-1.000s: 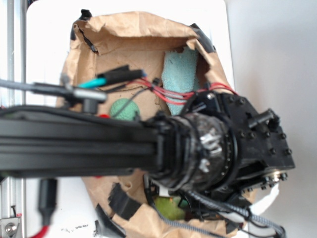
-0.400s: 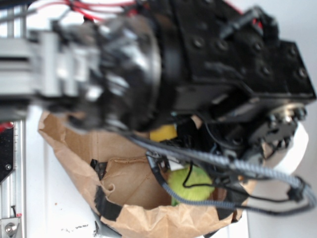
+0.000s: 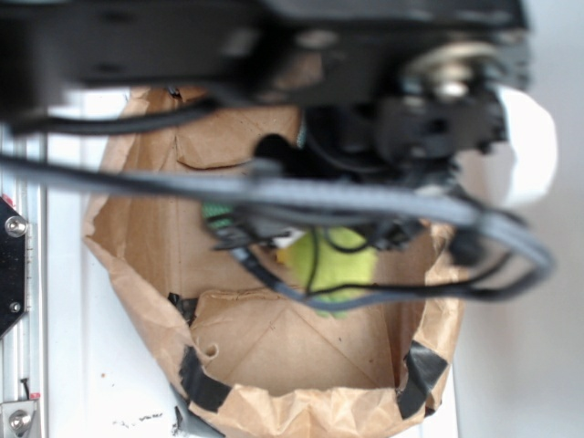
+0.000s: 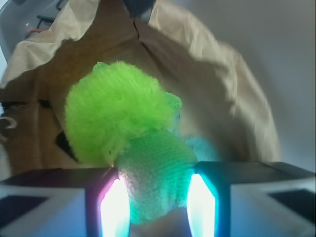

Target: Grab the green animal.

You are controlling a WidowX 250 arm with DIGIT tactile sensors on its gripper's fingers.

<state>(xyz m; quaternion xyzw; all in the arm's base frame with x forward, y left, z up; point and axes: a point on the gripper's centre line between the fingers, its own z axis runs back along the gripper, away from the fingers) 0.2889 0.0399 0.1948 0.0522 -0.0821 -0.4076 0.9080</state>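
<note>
Gripper clamped on green animal, fuzzy tuft beyond the fingertips.

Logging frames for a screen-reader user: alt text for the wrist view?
A fuzzy lime-green soft toy animal sits with its smooth pale green body between the two glowing fingers of the gripper. Crumpled brown paper bag fills the background.

A crumpled brown paper bag, patched with black tape, lies open.
</note>
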